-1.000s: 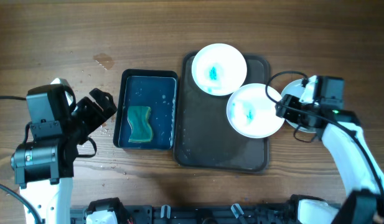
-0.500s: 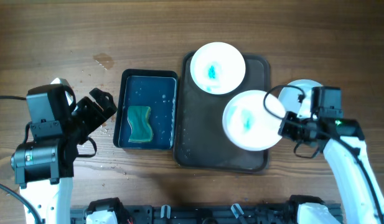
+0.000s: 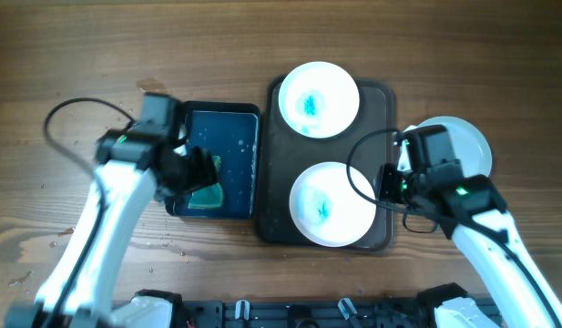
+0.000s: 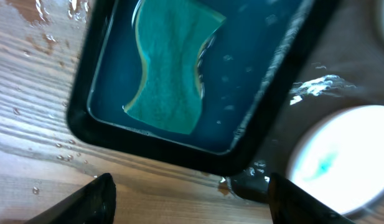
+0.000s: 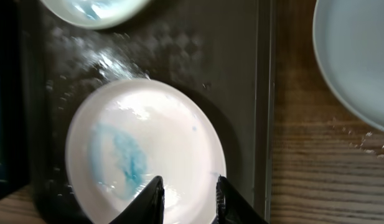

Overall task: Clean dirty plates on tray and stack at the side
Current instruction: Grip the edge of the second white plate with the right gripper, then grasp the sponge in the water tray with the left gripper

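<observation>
I can read no writing, brand, number or sign anywhere: none on the plate just ahead of my right gripper, the tray beneath it, or the basin ahead of my left gripper.

Robot lab setup, wooden table, basin
</observation>
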